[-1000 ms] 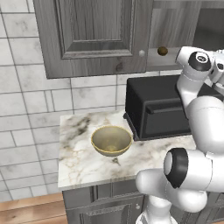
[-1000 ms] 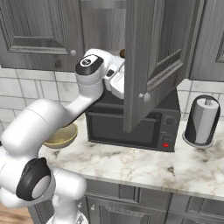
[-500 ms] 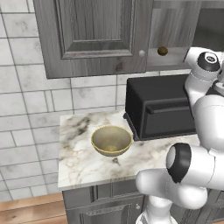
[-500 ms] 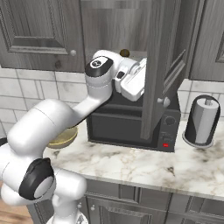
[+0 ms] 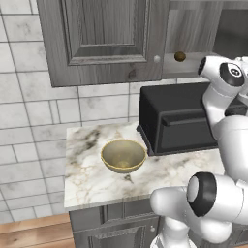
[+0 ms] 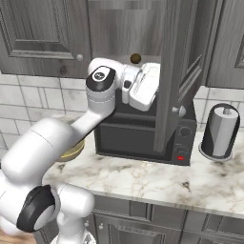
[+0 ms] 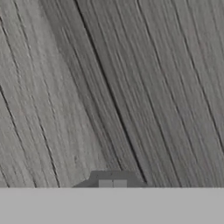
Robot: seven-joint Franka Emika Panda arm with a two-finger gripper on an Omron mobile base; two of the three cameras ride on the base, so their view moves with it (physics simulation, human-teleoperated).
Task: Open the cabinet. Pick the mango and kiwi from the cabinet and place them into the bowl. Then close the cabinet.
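the cabinet [image 6: 176, 71] door is standing swung out above the toaster oven [image 5: 177, 121], the kiwi [image 6: 135, 58] is sitting on its shelf, and i'm seeing no mango. the bowl [image 5: 123, 155] is lying empty on the counter [image 5: 87, 169], so i'm judging both picks and the closing remain. i'm keeping the gripper [image 7: 112, 183] clenched on nothing, pressed near the door's inner face.

The cabinet [image 6: 174, 71] door is seen swung open edge-on; the kiwi [image 6: 135, 58] is seen inside at 11 o'clock of the white hand.

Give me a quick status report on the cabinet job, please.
Tool shut, empty, against cabinet door. Door swung open; kiwi on shelf. Bowl empty.
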